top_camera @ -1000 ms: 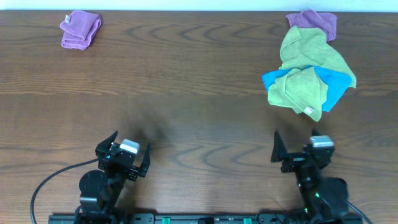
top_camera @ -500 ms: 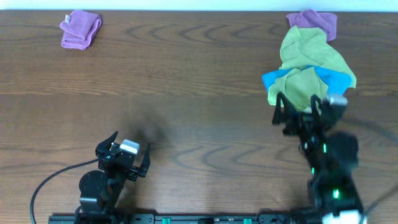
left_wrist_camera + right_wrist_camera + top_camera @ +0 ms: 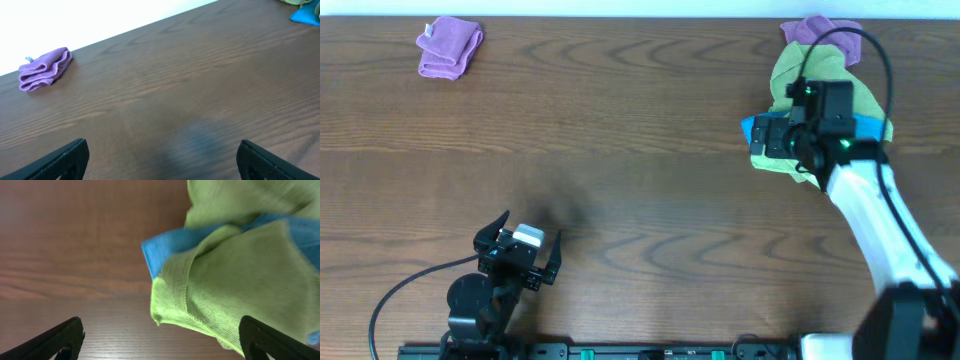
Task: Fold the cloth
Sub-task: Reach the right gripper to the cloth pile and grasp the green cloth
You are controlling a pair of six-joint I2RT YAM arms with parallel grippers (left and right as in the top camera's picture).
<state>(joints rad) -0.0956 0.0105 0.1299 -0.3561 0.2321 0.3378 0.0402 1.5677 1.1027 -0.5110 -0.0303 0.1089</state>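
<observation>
Just below right pincer [image 3: 159, 336]: cloth [image 3: 235, 285]

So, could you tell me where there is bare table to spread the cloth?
Bare table runs from the purple cloth far left to the blue cloth, down to the left hand. Far right is crowded: blue cloth, lime-green cloth, duller green cloth and second purple cloth overlap under the right hand.

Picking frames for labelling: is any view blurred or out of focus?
Right wrist view: soft, the bright lime-green ribbed microfibre cloth and the blue cloth under it smeared. Overhead: crisp grain on the brown wooden table. Left wrist: sharp, faint dark shadow patch on it.
</observation>
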